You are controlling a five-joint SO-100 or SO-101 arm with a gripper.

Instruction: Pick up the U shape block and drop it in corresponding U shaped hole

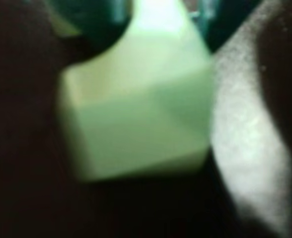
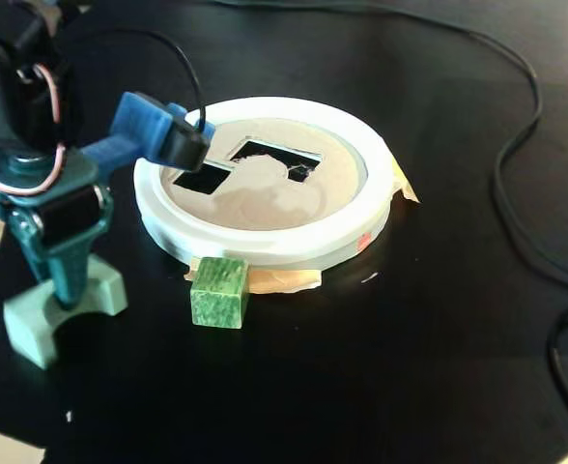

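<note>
The white-rimmed tan disc (image 2: 265,208) sits centre on the black table (image 2: 439,367), the U shaped hole (image 2: 276,159) near its middle. At 8 o'clock, the gripper (image 2: 67,290) clamps the U shape block (image 2: 42,314) resting on the table. A green cube (image 2: 218,292) touches the rim at 6 o'clock.

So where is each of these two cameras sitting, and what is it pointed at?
Wrist view: rides on the arm, looking close down at the blurred U shape block; dark teal gripper parts at the top edge.
Fixed view: stands off the table, looking down at the white-rimmed disc, green cube and gripper.
Shared: the U shape block.
</note>
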